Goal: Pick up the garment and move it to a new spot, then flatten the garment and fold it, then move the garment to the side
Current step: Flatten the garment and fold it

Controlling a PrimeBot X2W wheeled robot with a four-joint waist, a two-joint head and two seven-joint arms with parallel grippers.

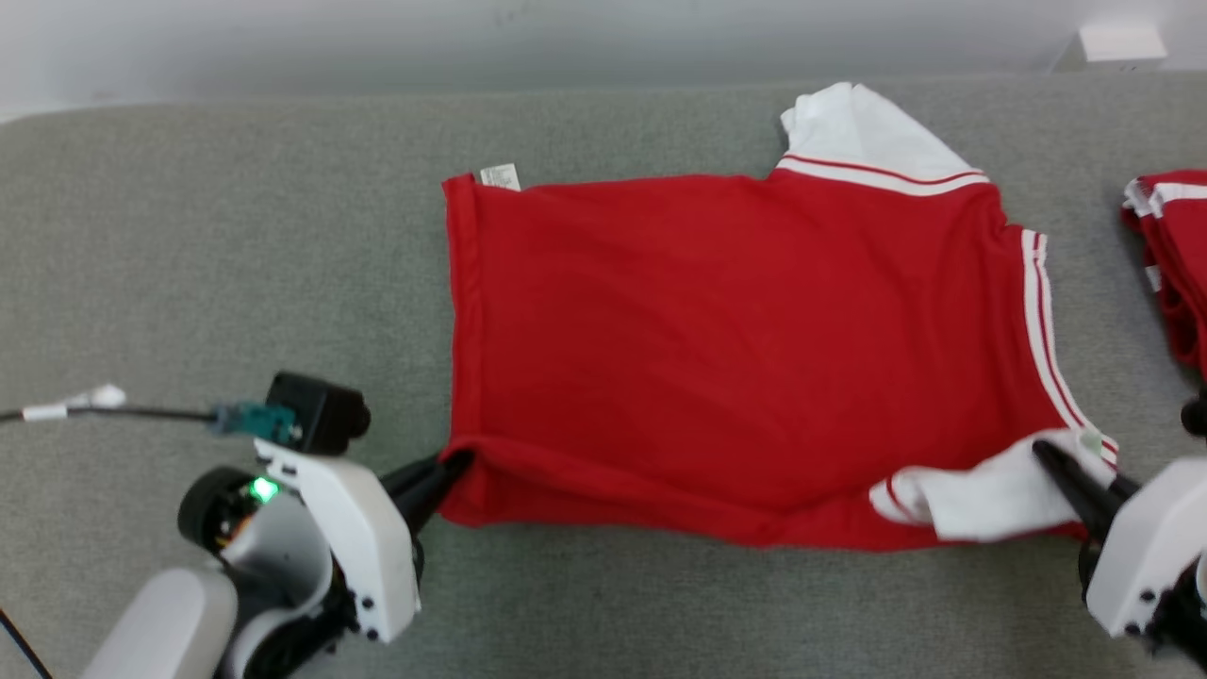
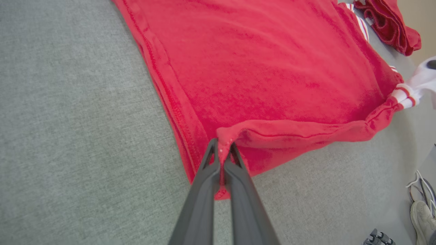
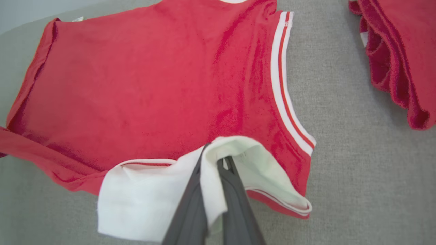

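Observation:
The garment (image 1: 735, 349) is a red shirt with white sleeves and white-and-red striped trim, spread across the grey surface. My left gripper (image 1: 457, 464) is shut on the garment's near left hem corner (image 2: 223, 141), which is pinched up between the dark fingers (image 2: 204, 183). My right gripper (image 1: 1047, 455) is shut on the near white sleeve (image 3: 211, 170), whose cloth drapes over its fingers (image 3: 238, 204). The far white sleeve (image 1: 858, 127) lies flat at the back right.
A second red garment (image 1: 1174, 255), bunched up, lies at the right edge of the grey surface (image 1: 236, 255). A cable with a white tag (image 1: 85, 404) runs in from the left. In the left wrist view a shoe (image 2: 422, 217) stands beyond the surface edge.

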